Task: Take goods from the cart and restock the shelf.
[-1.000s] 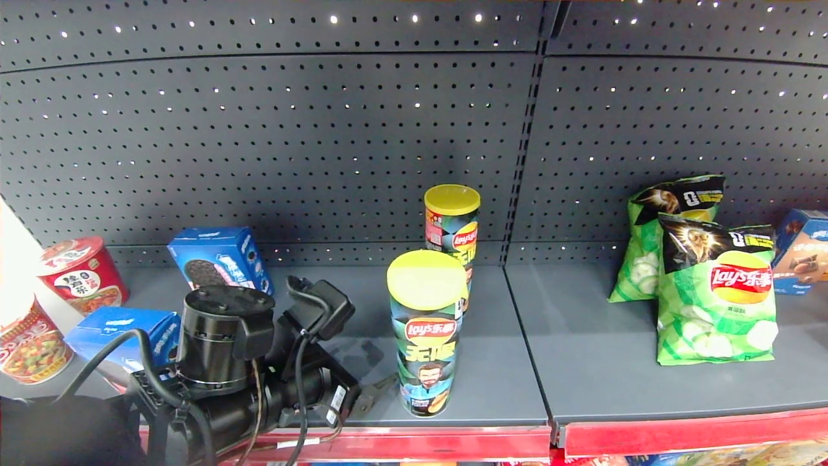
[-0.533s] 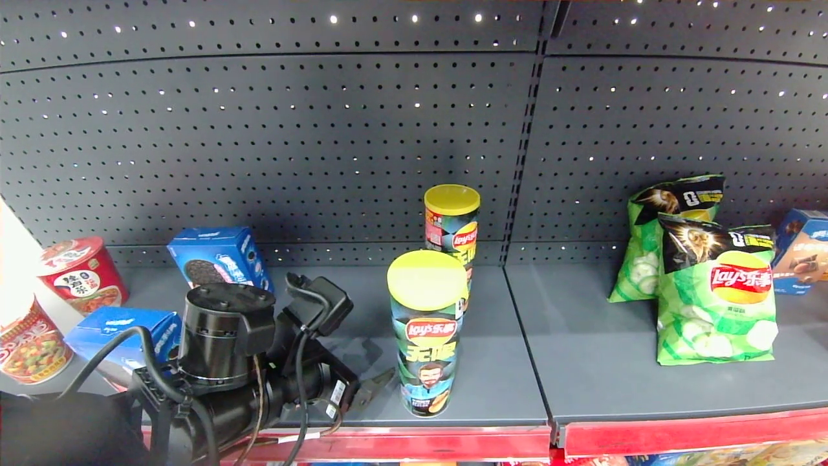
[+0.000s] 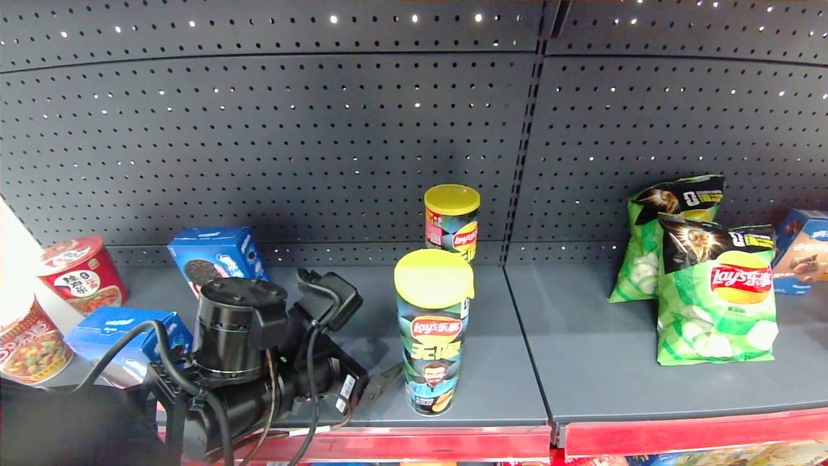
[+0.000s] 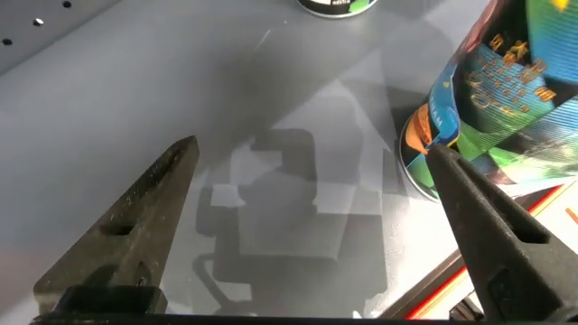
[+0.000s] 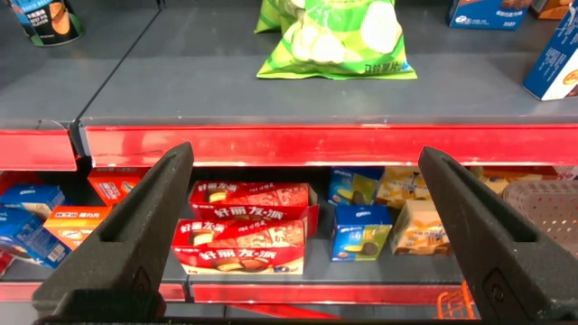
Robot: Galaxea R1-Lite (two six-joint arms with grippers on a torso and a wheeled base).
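Left wrist view: left tool (image 4: 312,149) spread apart, low over grey shelf (image 4: 135,81); upright crisp can (image 4: 506,99) just beside one tip; right wrist view: right tool (image 5: 307,155) likewise apart, facing red shelf edge (image 5: 316,143), green crisp bag (image 5: 334,36) lying beyond it.

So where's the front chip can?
Head view: the front chip can stands near the front edge of the shelf, right of the left gripper, before a second can.
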